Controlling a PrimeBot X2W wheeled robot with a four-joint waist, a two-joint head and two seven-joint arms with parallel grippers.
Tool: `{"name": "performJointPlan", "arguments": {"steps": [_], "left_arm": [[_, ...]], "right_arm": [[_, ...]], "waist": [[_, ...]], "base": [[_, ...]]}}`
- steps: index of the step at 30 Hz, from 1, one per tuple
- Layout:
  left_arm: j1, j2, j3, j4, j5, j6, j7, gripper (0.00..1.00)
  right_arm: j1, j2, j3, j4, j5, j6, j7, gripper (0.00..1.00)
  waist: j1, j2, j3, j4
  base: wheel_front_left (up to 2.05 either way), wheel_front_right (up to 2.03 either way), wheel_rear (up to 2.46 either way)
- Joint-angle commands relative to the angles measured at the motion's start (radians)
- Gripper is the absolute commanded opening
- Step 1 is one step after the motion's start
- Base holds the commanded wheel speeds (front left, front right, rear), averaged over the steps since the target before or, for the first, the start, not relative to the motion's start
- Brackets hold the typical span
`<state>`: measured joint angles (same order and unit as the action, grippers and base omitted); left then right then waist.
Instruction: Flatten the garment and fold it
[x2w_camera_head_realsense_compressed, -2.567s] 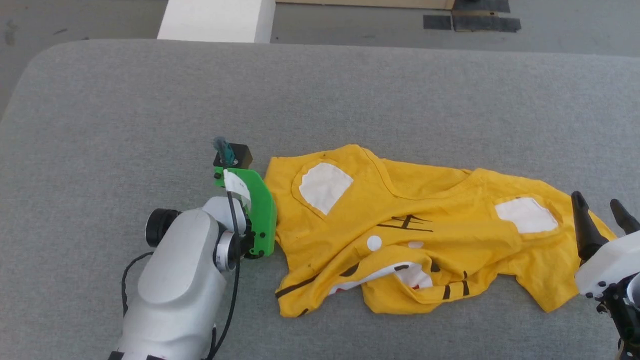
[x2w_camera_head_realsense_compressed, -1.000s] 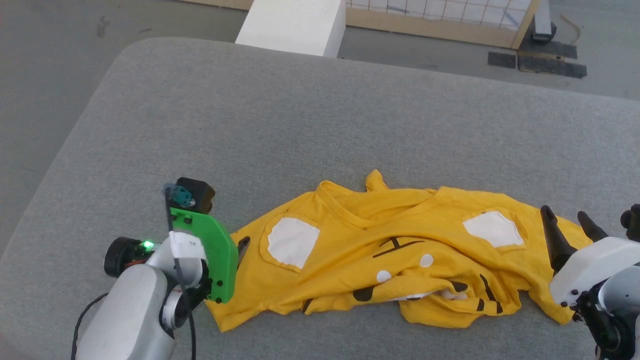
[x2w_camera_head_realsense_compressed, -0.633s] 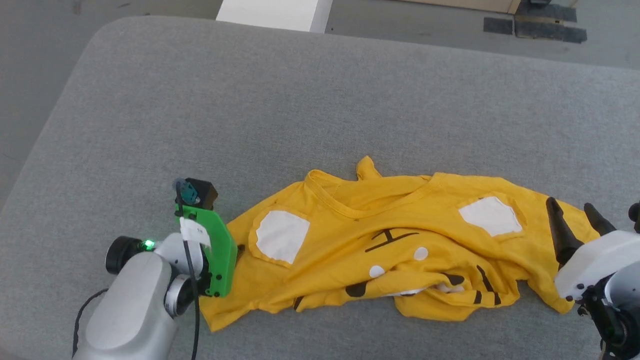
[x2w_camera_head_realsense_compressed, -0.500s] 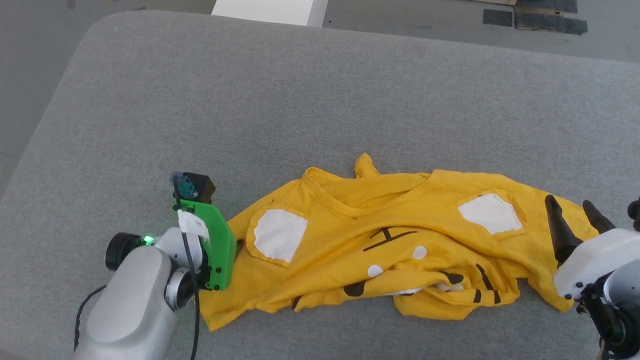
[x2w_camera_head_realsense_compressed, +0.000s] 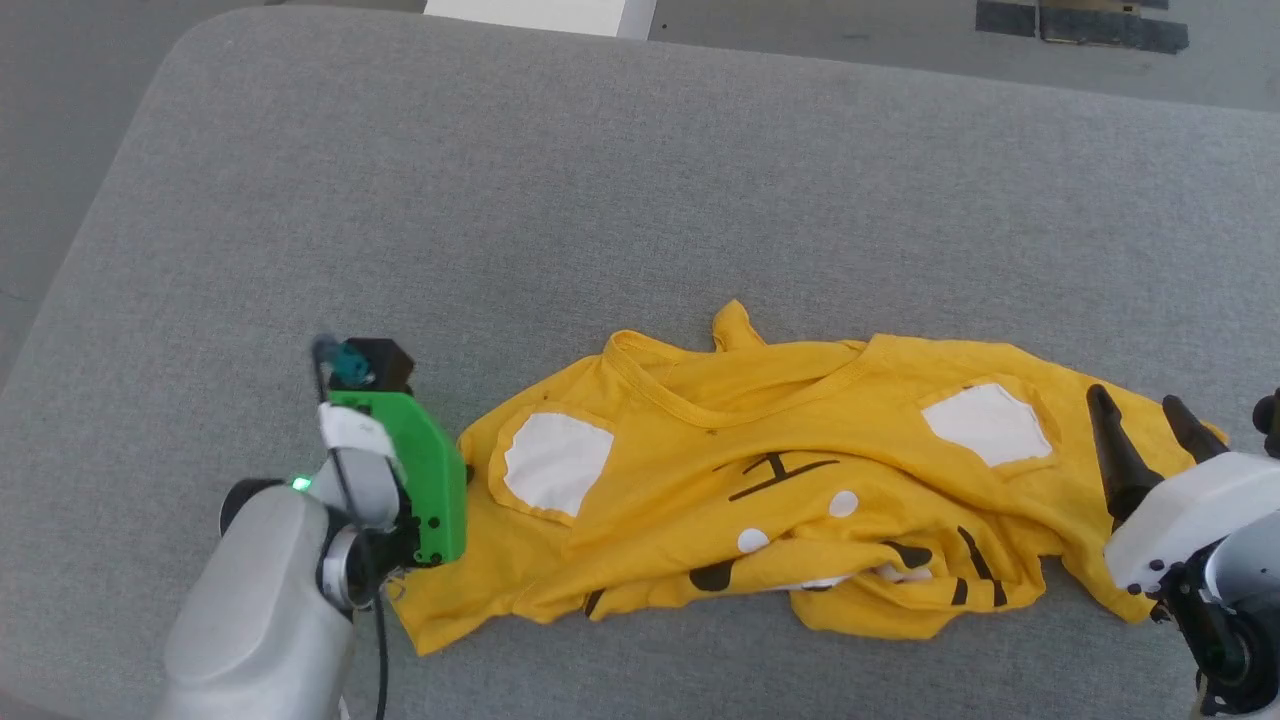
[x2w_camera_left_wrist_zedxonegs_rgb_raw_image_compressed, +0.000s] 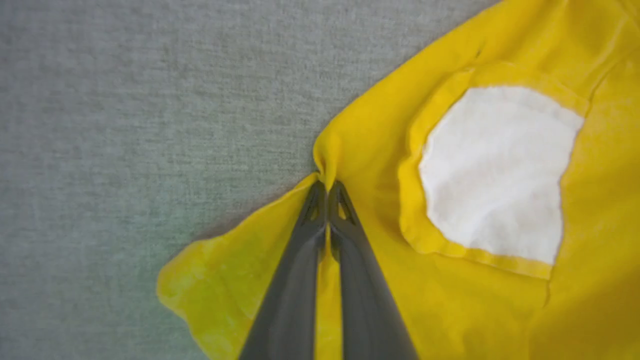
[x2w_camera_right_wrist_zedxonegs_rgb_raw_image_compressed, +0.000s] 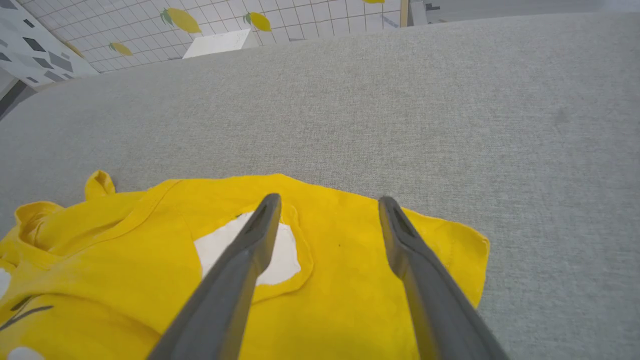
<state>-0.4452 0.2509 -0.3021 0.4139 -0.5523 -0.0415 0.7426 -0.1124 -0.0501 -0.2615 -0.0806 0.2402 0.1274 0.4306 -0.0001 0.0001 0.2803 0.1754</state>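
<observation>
Flattening stage here. The mustard T-shirt (x2w_camera_head_realsense_compressed: 800, 480) lies crumpled, print up, on the grey padded surface (x2w_camera_head_realsense_compressed: 600, 200), with its lower half bunched on my side of the collar (x2w_camera_head_realsense_compressed: 730, 395). My left gripper (x2w_camera_left_wrist_zedxonegs_rgb_raw_image_compressed: 327, 187) is clamped tight on a pinch of the shirt's edge left of the collar, just beside the white ear patch (x2w_camera_left_wrist_zedxonegs_rgb_raw_image_compressed: 495, 170). My right gripper (x2w_camera_right_wrist_zedxonegs_rgb_raw_image_compressed: 329, 200) hovers over the cloth right of the collar, fingers spread wide and holding nothing. Next, I reckon: lower the right, pinch that edge, then draw both arms away from the collar to stretch the shoulders flat.
</observation>
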Motion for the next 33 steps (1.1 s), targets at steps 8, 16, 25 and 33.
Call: {"name": "performJointPlan", "arguments": {"steps": [8,16,25,33], "left_arm": [[0.139,-0.05,0.147,-0.166,-0.112,0.055,-0.187,0.0],[0.236,-0.076,0.175,-0.352,-0.147,0.096,-0.206,0.0],[0.256,-0.093,0.145,-0.419,-0.152,0.103,-0.191,0.0],[0.255,-0.097,0.137,-0.403,-0.162,0.091,-0.197,0.0]], "right_arm": [[-0.014,-0.033,0.0,0.02,-0.047,0.003,0.068,1.0],[-0.095,-0.195,0.038,0.038,-0.186,0.003,0.355,1.0],[-0.087,-0.316,0.15,0.09,-0.137,0.003,0.612,1.0],[-0.049,-0.313,0.18,0.079,-0.037,0.003,0.692,0.0]], "waist": [[0.0001,-0.0001,-0.026,-0.009],[0.0001,-0.0001,0.007,0.009],[0.0001,-0.0001,0.075,0.06],[0.0001,-0.0001,0.089,0.058]], "base": [[0.0,0.0,0.0],[0.0,0.0,0.0],[0.0,0.0,0.0],[0.0,0.0,0.0]]}}
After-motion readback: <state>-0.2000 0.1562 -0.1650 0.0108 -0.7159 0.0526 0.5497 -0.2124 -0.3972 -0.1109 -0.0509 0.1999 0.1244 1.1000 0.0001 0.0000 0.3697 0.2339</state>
